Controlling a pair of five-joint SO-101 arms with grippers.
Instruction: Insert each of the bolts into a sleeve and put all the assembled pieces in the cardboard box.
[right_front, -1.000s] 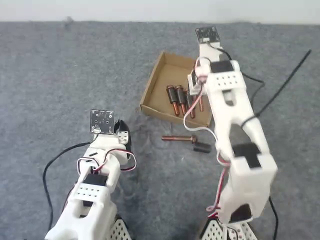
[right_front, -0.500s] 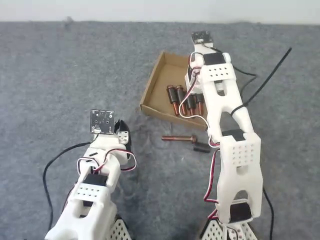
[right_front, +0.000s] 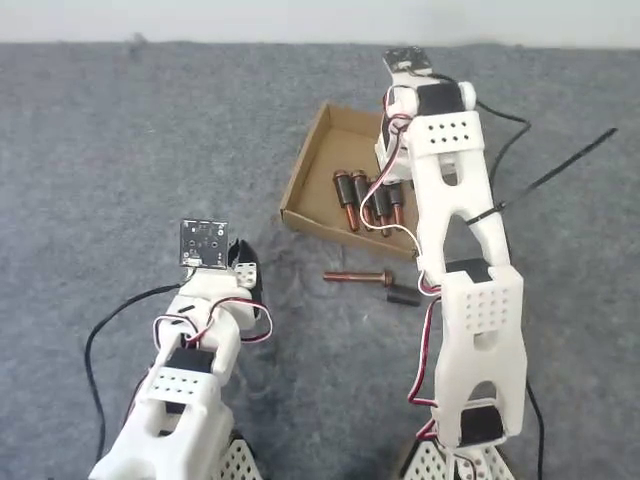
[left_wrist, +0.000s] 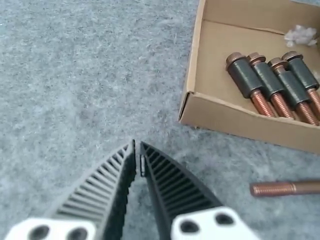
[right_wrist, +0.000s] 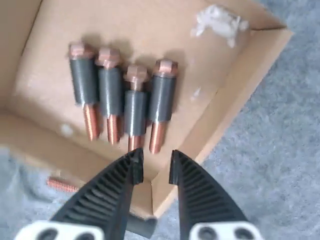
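The cardboard box (right_front: 338, 143) lies open at the middle back of the table and holds several assembled pieces (right_front: 365, 198), copper bolts in dark sleeves, side by side. A bare copper bolt (right_front: 357, 277) and a loose black sleeve (right_front: 404, 295) lie on the carpet just in front of the box. My right gripper (right_wrist: 152, 161) hangs above the box's (right_wrist: 55, 30) near wall, open a little and empty, with the assembled pieces (right_wrist: 122, 100) just beyond it. My left gripper (left_wrist: 137, 149) is shut and empty, low over the carpet left of the box (left_wrist: 235, 117) and the bolt (left_wrist: 285, 188).
Grey carpet covers the table. A white scrap (right_wrist: 217, 20) lies in a far corner of the box. The right arm (right_front: 455, 200) stretches over the box's right side, with its cables (right_front: 560, 170) trailing off to the right.
The right arm stayed over the box and its gripper shifted slightly toward the front. The left arm has kept still.
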